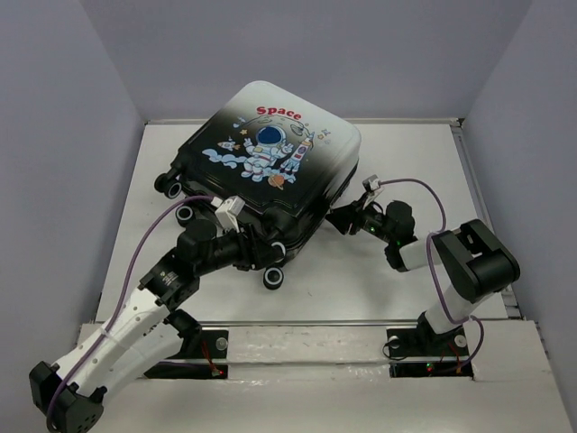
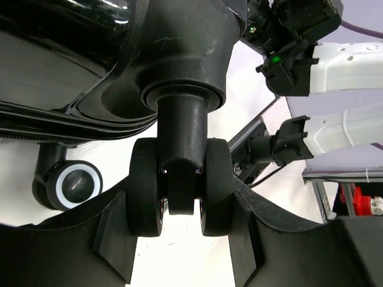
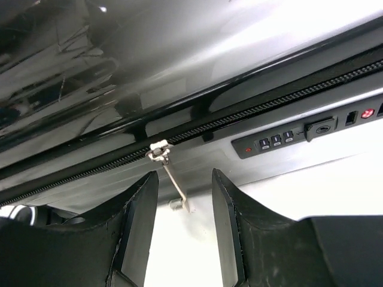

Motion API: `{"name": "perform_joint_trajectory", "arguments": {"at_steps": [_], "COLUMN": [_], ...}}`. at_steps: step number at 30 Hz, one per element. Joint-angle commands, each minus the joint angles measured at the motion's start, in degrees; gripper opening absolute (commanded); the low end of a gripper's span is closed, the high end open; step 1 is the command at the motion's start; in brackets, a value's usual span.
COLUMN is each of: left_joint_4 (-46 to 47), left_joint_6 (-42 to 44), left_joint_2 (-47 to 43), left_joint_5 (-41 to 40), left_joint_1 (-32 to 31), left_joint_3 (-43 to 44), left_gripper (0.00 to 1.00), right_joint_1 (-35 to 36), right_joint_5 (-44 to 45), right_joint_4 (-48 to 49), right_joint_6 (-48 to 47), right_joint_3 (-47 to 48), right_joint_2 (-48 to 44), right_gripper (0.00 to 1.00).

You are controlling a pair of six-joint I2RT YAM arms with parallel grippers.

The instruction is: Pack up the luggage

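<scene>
Right wrist: luggage (image 3: 179, 72) zipper pull (image 3: 174, 186) between parted jaws.

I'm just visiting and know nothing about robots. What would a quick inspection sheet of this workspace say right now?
Surface: white table, with the luggage lying on it.
Job's things: luggage has its lid down and astronaut print facing up; the zipper pull hangs loose, with the combination lock beside the zip.
Clutter: nothing seen.
Grippers: left gripper is closed around a caster wheel, its fingers seeming to touch both sides. Right gripper is open, with its fingers either side of the zipper pull and not touching it.
Cables: purple cables loop along both arms and are not snagged on anything.
Surroundings: grey walls on three sides.
</scene>
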Motion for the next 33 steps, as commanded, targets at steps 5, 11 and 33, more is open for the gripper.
{"name": "perform_joint_trajectory", "arguments": {"at_steps": [5,11,33], "left_joint_4": [0.1,1.42,0.63], "left_joint_6": [-0.86,-1.56,-1.83], "left_joint_2": [-4.53,-3.74,-4.7], "left_joint_5": [-4.9,-3.94,-2.62], "left_joint_1": [-0.28,-0.28,-0.27], "left_joint_3": [5.44,5.18,4.38], "left_gripper": [0.06,0.06,0.06], "right_joint_1": [0.43,0.43,0.43], "right_joint_5": [1.74,-0.63,-3.18], "right_joint_4": [7.49,2.93,7.74], "right_joint_6": [-1.43,-3.18,-2.48], "right_joint_3": [-4.0,-1.29,7.42], "right_joint_2": [-1.82,-3.49,6.44], "right_gripper": [0.52,0.6,0.21]}}
